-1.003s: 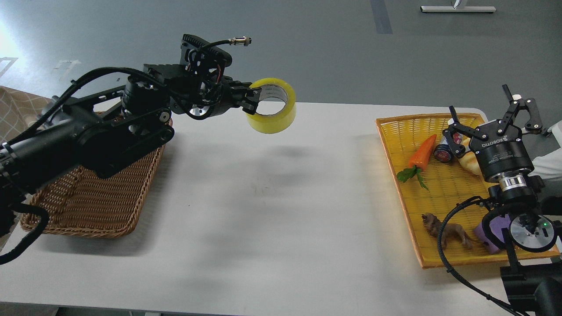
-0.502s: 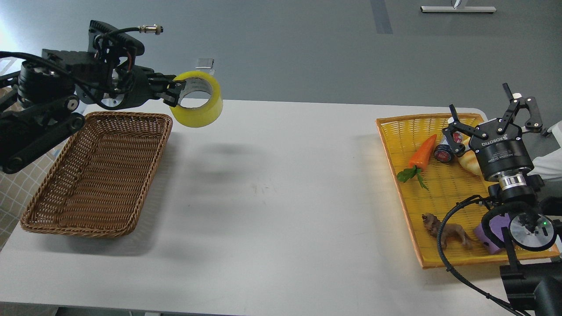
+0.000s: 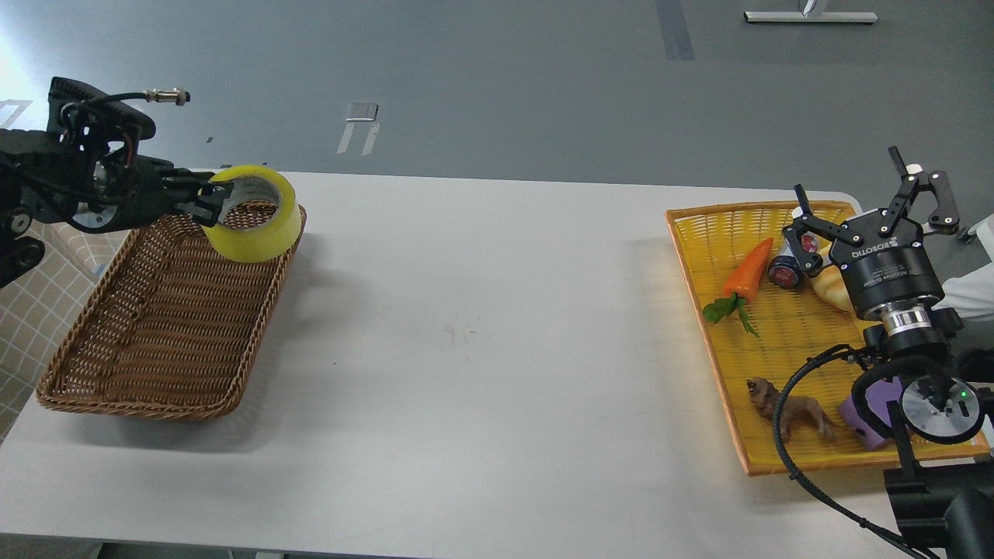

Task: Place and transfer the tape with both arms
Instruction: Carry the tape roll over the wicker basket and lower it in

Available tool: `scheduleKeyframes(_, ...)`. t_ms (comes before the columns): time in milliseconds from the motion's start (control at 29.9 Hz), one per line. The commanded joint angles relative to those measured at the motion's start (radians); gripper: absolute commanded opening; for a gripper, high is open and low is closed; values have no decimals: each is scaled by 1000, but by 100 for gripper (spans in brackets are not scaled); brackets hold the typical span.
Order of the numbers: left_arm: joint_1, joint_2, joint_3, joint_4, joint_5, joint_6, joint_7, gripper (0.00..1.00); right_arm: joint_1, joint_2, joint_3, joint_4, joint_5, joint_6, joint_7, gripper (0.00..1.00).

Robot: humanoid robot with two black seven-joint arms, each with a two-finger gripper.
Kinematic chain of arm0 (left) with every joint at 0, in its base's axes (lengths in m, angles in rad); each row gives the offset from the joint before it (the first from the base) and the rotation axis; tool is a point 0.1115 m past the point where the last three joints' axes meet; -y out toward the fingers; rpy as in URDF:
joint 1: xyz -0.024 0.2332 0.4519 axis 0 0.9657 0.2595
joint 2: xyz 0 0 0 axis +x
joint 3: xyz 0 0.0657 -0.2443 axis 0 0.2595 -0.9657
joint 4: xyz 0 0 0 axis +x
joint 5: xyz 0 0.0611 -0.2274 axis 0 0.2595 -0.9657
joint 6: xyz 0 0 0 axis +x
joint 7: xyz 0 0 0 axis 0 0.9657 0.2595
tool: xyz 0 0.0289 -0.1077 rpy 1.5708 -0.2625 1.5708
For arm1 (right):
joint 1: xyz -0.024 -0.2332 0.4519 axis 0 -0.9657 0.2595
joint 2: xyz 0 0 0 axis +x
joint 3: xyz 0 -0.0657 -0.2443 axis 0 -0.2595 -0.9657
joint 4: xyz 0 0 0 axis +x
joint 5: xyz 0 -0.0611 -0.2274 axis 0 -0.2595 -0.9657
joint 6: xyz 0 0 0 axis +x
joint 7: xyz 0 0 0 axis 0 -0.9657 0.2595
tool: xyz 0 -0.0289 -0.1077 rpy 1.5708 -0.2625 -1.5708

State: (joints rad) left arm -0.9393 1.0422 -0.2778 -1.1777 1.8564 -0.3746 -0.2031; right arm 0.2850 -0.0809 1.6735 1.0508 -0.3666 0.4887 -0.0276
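From my remote station, much of my left arm is cut off by the left edge of the frame; only its wrist section and the left gripper [image 3: 208, 198] show, and the dark fingers merge so that their individual outline is hard to make out. The jaws are clamped on the tape [image 3: 252, 213], pinching the near-left wall of the roll with one finger inside the core and one outside. The tape hangs in the air above the far right corner of the brown wicker basket [image 3: 116, 388]; whether it touches the basket rim cannot be told. The roll is tilted, its open core facing upward and toward me, its axis leaning off vertical. The right gripper [image 3: 866, 210] stands over the yellow tray [image 3: 730, 419] with its jaws spread apart and holding nothing. It hides part of the tray's contents: a bread toy [image 3: 827, 289] and a small round item [image 3: 786, 272] are partly covered, and a purple object [image 3: 858, 423] sits half behind the arm's wrist. A carrot toy [image 3: 747, 269] and a brown animal figure [image 3: 788, 407] lie in plain sight. Both containers rest on the white surface [image 3: 481, 349], well apart.
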Motion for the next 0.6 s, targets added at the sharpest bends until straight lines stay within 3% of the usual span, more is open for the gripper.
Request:
scheduleKeyframes(0, 42, 21, 0, 1, -11, 28, -6, 0, 0, 0, 0, 0, 0, 0, 0, 100)
scheduleKeyframes(569, 223, 9, 0, 174, -17, 166, -81, 0, -7, 0, -1, -2, 0, 0, 0, 100)
